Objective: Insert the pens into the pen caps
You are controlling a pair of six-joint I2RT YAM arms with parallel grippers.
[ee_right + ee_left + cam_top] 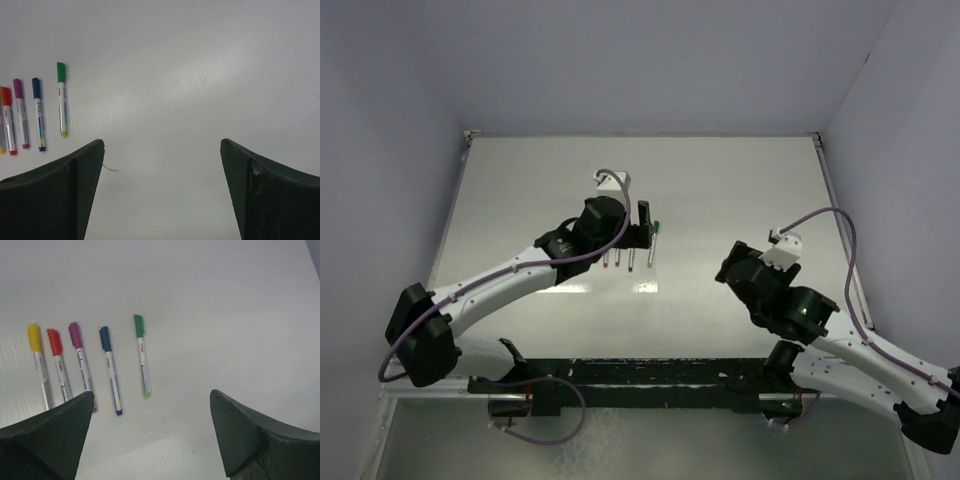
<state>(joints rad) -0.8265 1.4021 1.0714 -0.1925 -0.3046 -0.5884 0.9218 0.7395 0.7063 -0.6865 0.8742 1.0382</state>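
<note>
While the left end effector [151, 402] hung over the worktop [230, 300] with its two dark fingers spread wide and nothing between them, the five pens [111, 371] lay just ahead of it in a nearly parallel row, apart from one another and flat on the pale surface. Each pale barrel was closed at its far end: from left to right in the left wrist view, a yellow cap [34, 337], a red cap [54, 341], a purple cap [75, 334], a blue cap [105, 338] and a green cap [138, 325], all seated on their pens. The near ends of the yellow and red barrels were hidden behind the left finger. From above, the row sat near the middle of the worktop, partly under the left arm. The right end effector [162, 145] was well apart to the right, likewise gaping wide and holding nothing, with the row at the left edge of its camera's view.
</note>
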